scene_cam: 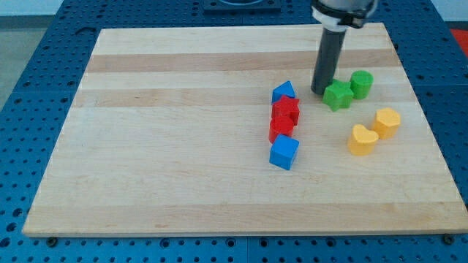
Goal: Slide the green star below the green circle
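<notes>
Resting on the blue pegboard base (29,73), the wooden table (183,146) carries every block in its right half. The arm has no jaws to open or close, so its end effector is just a dark rod (329,62) holding nothing; my tip (319,90) sits on the table touching the upper left edge of the green star (338,96).

The green star lies just left of and slightly lower than the green circle (361,84), the two touching or nearly so. It is beside the circle, not under it, so I judge the task barely begun: the star has yet to travel toward the view's right and bottom until it sits directly below the circle. From where my tip stands, a push toward the lower right looks suited to that.

A yellow heart and a yellow hexagon lie lower right, near the likely path. A column well left holds a blue block (284,92), two red blocks (286,109) (281,128) and a blue cube (284,153).
</notes>
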Motion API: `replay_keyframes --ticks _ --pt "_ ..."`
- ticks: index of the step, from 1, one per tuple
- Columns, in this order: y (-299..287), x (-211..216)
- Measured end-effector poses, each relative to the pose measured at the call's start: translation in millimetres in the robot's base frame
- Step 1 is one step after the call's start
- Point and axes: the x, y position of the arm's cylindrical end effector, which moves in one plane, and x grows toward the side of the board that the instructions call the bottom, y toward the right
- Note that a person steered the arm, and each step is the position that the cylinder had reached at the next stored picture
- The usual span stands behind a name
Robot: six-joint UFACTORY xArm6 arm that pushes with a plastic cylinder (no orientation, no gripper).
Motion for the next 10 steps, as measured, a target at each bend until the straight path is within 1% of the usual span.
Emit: replay_keyframes --ticks 2,5,7,8,9,10 --pt "2 5" --pt "21 11" --pt "22 12" --pt "16 12" --pt "-3 5" --pt "-6 0"
